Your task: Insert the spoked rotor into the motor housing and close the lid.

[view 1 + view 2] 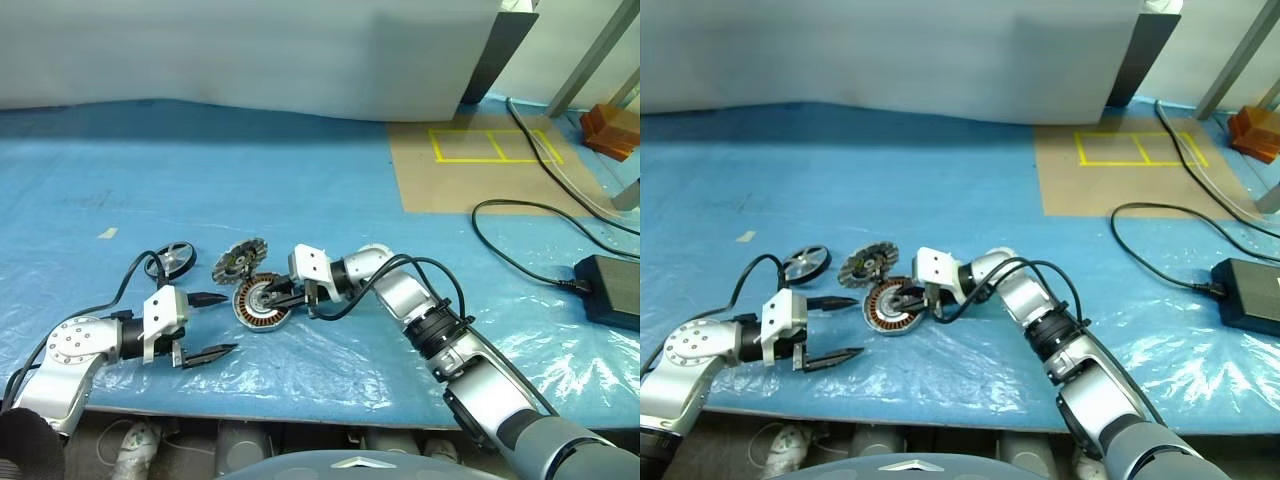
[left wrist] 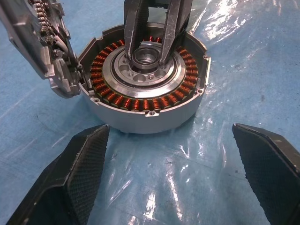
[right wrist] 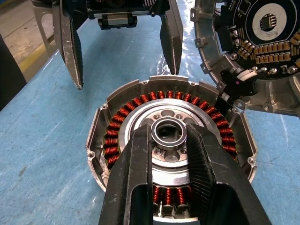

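Centrally, on the blue plastic-covered surface, the motor housing is shown lying open side up, with its ring of copper-brown coils exposed around a silver centre plate. A small dark ring at the hub of that plate is seen clamped between the two black fingers of the right pincer, which is closed narrowly upon it and reaches in from the right. The lid is shown just behind the housing, tilted up on edge and touching the housing's rim; in the right wrist view its inner face with a circuit board is presented. The spoked rotor is found further to the left, lying on the sheeting, apart from both lid and housing. The left pincer is held wide open just left of the housing, its fingertips pointed toward it, and nothing is gripped. At the right of the surface a black power brick with its cable is seen, and yellow tape is marked on a brown panel beyond.
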You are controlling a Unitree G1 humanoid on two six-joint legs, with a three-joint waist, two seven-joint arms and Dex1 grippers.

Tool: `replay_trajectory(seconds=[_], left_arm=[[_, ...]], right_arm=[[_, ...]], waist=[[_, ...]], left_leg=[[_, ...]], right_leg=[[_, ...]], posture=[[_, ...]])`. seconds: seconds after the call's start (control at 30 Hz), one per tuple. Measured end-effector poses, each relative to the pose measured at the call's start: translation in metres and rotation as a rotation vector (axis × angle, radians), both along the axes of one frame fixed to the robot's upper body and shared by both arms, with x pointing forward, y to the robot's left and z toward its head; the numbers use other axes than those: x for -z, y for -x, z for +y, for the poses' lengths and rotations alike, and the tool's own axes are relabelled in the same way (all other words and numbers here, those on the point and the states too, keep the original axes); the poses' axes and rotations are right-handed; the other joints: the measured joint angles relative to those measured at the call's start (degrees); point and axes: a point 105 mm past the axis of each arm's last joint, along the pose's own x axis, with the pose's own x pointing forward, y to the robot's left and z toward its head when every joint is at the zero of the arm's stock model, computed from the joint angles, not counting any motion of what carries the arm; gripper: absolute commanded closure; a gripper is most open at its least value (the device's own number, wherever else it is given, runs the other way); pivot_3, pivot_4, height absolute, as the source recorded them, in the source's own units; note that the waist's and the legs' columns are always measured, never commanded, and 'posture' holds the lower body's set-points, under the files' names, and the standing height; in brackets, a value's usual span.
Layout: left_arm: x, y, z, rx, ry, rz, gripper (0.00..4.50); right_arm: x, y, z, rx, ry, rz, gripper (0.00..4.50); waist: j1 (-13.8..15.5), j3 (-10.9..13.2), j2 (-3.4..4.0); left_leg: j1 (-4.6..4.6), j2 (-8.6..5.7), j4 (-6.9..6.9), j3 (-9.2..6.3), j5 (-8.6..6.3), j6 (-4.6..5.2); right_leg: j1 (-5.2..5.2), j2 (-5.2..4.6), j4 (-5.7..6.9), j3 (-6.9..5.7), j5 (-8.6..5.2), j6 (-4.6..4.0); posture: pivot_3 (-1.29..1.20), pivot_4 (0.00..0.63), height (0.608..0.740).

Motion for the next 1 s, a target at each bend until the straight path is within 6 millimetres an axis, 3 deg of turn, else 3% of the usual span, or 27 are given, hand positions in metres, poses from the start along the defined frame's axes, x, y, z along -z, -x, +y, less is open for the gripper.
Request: replay_trajectory(seconds=[0.23, 0.43, 0.8, 0.9, 1.0], left_arm=[[0.0, 0.001, -0.003, 0.01, 0.0, -0.003, 0.07], [0.004, 0.002, -0.001, 0.003, -0.008, 0.002, 0.07], [0.004, 0.001, -0.001, 0.004, -0.007, 0.004, 0.07], [0.005, 0.002, 0.0, 0.003, -0.007, 0.006, 0.07], [0.004, 0.001, 0.0, 0.003, -0.007, 0.007, 0.07]], right_arm=[[0.0, -0.001, 0.001, 0.003, -0.001, -0.002, 3.86], [0.0, -0.001, 0.001, 0.009, -0.002, -0.005, 1.84], [-0.008, -0.008, -0.004, 0.069, -0.025, 0.004, 1.84], [-0.019, -0.013, -0.015, 0.111, -0.061, 0.027, 2.4], [-0.024, -0.011, -0.021, 0.113, -0.078, 0.048, 3.37]], waist=[[0.0, 0.0, 0.0], [0.0, 0.0, 0.0], [0.2, 0.0, 0.01], [0.2, 0.0, 0.01], [0.1, 0.0, 0.01]], left_leg=[[0.01, 0.0, -0.01, 0.0, 0.0, 0.0], [0.0, 0.0, -0.01, 0.0, 0.0, 0.0], [-0.04, -0.02, -0.02, 0.0, 0.0, 0.0], [-0.04, 0.0, -0.05, 0.0, 0.0, 0.0], [-0.04, 0.01, -0.11, 0.0, 0.01, -0.01]], right_leg=[[0.0, 0.0, 0.0, 0.0, 0.0, 0.0], [0.0, 0.0, -0.02, 0.0, 0.0, 0.0], [-0.01, -0.02, -0.03, 0.0, 0.0, 0.0], [-0.03, 0.0, -0.07, 0.0, 0.0, 0.0], [-0.06, 0.02, -0.08, -0.01, -0.02, -0.03]], posture=[[0.0, 0.15, 0.74], [0.0, 0.15, 0.74], [0.0, 0.15, 0.74], [0.0, 0.15, 0.74], [0.0, 0.15, 0.74]])
